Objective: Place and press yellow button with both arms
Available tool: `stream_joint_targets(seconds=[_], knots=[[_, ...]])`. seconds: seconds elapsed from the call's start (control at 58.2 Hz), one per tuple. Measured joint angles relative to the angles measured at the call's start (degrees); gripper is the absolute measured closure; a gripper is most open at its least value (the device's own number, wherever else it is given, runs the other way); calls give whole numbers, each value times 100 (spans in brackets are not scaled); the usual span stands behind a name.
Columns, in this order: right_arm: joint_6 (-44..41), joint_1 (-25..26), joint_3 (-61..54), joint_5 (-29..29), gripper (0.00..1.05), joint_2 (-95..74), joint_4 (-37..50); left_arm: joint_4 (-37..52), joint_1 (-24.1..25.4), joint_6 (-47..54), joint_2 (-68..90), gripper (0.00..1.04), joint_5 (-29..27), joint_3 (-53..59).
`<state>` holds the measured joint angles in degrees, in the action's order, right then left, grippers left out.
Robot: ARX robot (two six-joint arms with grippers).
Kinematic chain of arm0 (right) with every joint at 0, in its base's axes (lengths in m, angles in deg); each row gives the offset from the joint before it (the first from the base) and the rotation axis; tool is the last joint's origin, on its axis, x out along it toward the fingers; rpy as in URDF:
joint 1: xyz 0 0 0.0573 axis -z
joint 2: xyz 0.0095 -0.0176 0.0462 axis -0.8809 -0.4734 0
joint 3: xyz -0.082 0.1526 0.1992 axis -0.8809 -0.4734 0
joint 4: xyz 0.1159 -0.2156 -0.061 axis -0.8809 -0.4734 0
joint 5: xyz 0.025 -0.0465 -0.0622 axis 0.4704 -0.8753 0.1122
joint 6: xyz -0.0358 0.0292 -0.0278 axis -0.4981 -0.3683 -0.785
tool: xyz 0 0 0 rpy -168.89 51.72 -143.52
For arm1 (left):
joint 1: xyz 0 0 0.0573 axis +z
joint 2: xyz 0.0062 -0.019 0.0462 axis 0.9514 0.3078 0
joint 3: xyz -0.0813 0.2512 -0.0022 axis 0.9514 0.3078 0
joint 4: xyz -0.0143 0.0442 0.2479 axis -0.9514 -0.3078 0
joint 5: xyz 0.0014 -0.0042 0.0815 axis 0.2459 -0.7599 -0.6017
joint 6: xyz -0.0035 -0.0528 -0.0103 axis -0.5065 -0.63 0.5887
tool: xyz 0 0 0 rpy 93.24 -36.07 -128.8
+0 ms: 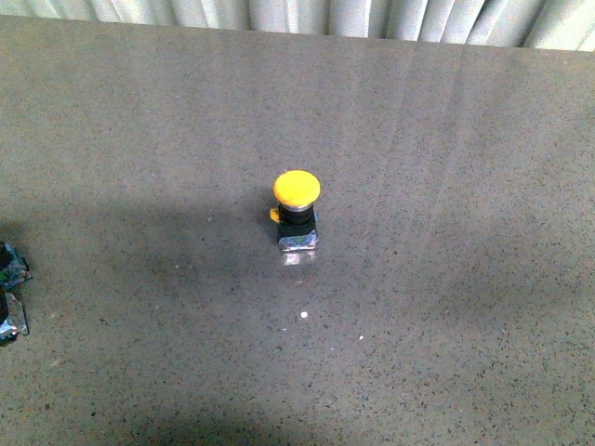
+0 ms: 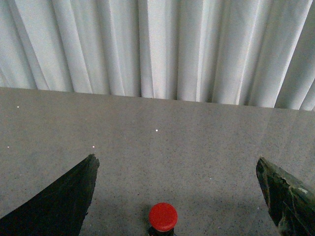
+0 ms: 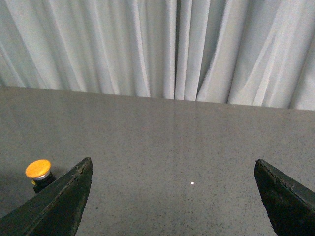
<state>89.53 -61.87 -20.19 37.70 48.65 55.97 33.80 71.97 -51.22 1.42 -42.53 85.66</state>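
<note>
The yellow button [image 1: 297, 190] stands upright at the middle of the grey table, yellow cap on a black neck and a shiny metal base. In the right wrist view it [image 3: 38, 169] sits beyond and to one side of my right gripper [image 3: 173, 161], just outside one finger [image 3: 59, 206]. That gripper is open and empty. My left gripper [image 2: 175, 159] is open too, with nothing held. A red-capped button [image 2: 163, 216] stands on the table between its fingers, near the picture's lower edge and touching neither.
The grey speckled table [image 1: 446, 307] runs back to a white pleated curtain [image 1: 307, 14]. A dark part with a shiny bit [image 1: 11, 293], seemingly of my left arm, pokes in at the front view's left edge. Small white specks [image 1: 303, 316] lie near the button.
</note>
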Motion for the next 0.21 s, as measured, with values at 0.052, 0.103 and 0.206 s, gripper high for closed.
stream_joint_targets(seconds=[0.052,0.103,0.206], knots=[[0,0,0,0,9,0,0,0,0,0,0,9,0,0],[0,0,0,0,9,0,0,0,0,0,0,9,0,0],[0,0,0,0,9,0,0,0,0,0,0,9,0,0]])
